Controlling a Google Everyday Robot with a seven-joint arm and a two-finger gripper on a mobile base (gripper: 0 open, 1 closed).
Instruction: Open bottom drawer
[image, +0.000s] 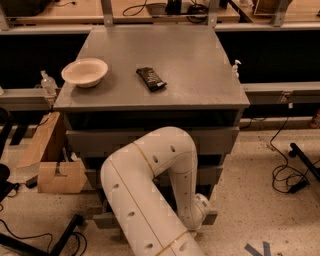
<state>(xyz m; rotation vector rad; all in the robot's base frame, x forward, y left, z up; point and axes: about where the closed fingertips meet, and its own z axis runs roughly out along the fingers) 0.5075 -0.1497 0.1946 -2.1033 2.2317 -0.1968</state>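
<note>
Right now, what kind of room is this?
Probably a lab or workshop: a metal cabinet, loose cables on the floor, a cardboard box. The robot's claw is down by the bottom drawer.

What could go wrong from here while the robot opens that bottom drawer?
1. The hand is low in front of the bottom drawer, but the arm hides the drawer's middle from the camera, so a slipped grip might go unnoticed.
2. The bowl rests near the left edge of the cabinet top; a hard tug could jolt it off.
</note>
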